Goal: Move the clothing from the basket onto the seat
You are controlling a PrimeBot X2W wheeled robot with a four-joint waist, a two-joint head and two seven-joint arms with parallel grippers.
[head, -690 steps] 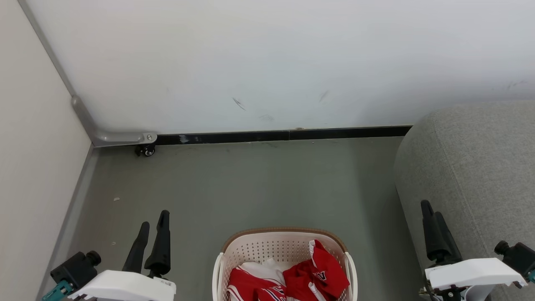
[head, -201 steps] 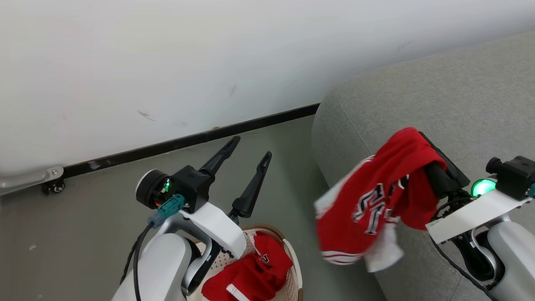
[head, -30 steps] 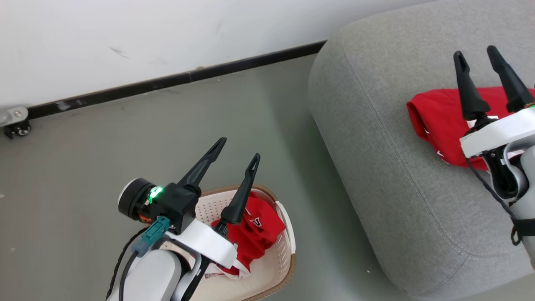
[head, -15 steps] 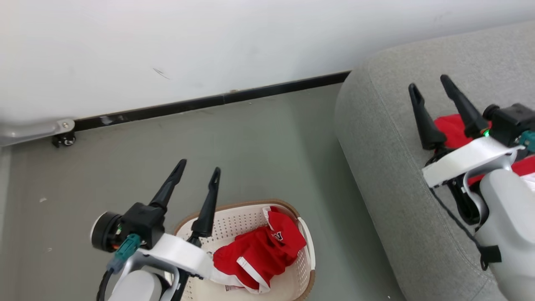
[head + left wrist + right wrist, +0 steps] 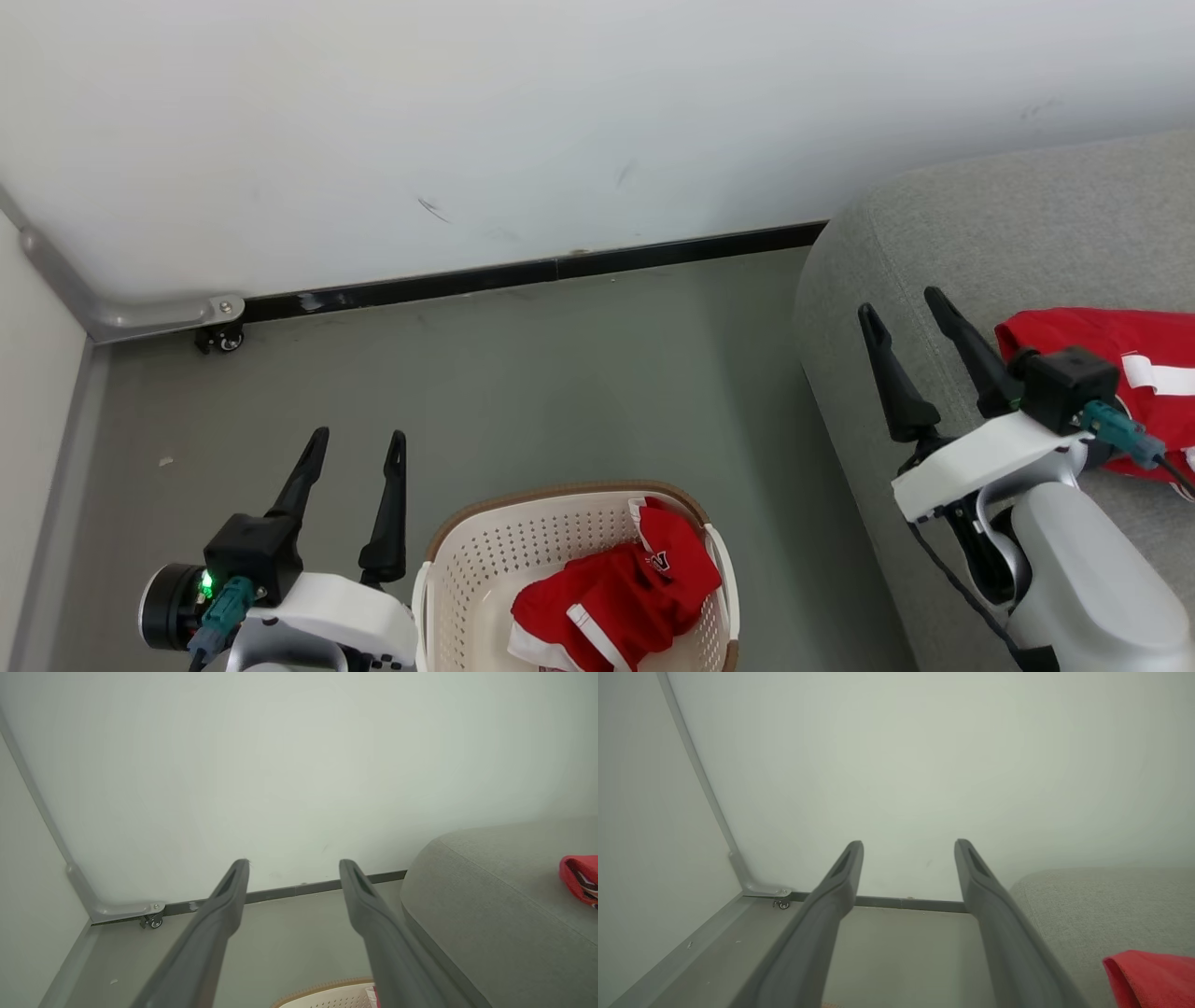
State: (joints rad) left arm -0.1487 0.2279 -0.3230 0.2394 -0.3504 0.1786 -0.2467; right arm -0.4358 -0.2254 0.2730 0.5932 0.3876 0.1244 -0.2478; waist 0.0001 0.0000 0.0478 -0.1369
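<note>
Dark, long and tapered, the fingers of the left gripper (image 5: pixel 359 437) are standing well apart with nothing between them. It is hanging over the grey floor (image 5: pixel 560 373), just left of the oval cream-white plastic laundry basket (image 5: pixel 560 489) with perforated sides and a brown woven-look rim. That empty, spread stance is, I judge, suiting a reach into the basket. The right gripper (image 5: pixel 900 303) is likewise gaping and carrying nothing. It is hovering above the left edge of the large light grey fabric-upholstered seat (image 5: pixel 980 205), its fingers pointing toward the far white wall (image 5: pixel 597 112). Just right of that arm, one red soft-fabric sports garment (image 5: pixel 1106 331) with white stripes is lying on the seat, clear of the fingers, so it looks delivered. Inside the basket, a second red garment (image 5: pixel 621 597) with white trim and small lettering is lying crumpled against the right wall, leaving the left part of the bottom bare. The task is looking partly done, with this piece waiting.
</note>
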